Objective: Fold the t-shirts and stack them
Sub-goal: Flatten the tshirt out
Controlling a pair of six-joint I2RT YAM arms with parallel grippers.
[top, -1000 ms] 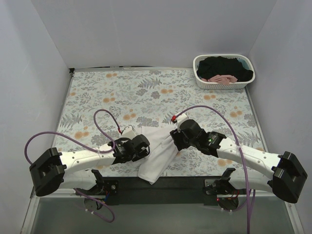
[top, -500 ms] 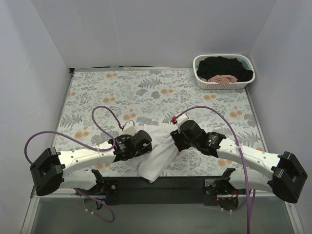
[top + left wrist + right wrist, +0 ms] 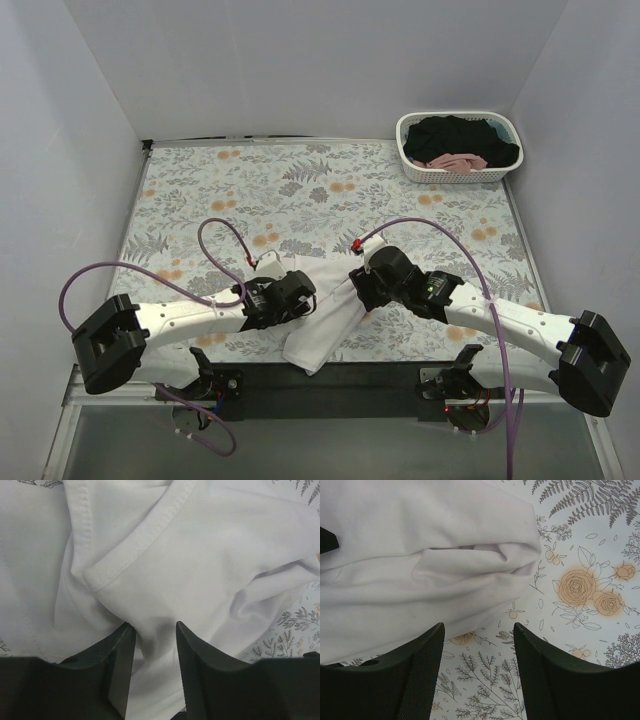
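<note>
A crumpled white t-shirt (image 3: pixel 325 318) lies on the tablecloth between my two arms, near the front edge. My left gripper (image 3: pixel 303 298) is on its left side. In the left wrist view the shirt (image 3: pixel 210 565) fills the frame, its ribbed collar (image 3: pixel 142 542) ahead, and the gripper (image 3: pixel 154 626) is open with a raised fold of cloth between its fingers. My right gripper (image 3: pixel 358 286) is at the shirt's right edge. In the right wrist view it (image 3: pixel 478 626) is open and empty over the tablecloth, the shirt's bunched edge (image 3: pixel 445 575) just ahead.
A white lattice basket (image 3: pixel 455 176) stands at the back right corner, holding a black shirt (image 3: pixel 455 133) and a pink one (image 3: pixel 462 161). The floral tablecloth (image 3: pixel 300 185) covers the table. Grey walls close in on three sides.
My left arm has moved only slightly, its gripper still on the white shirt's left side. The right arm and the shirt have hardly moved.
</note>
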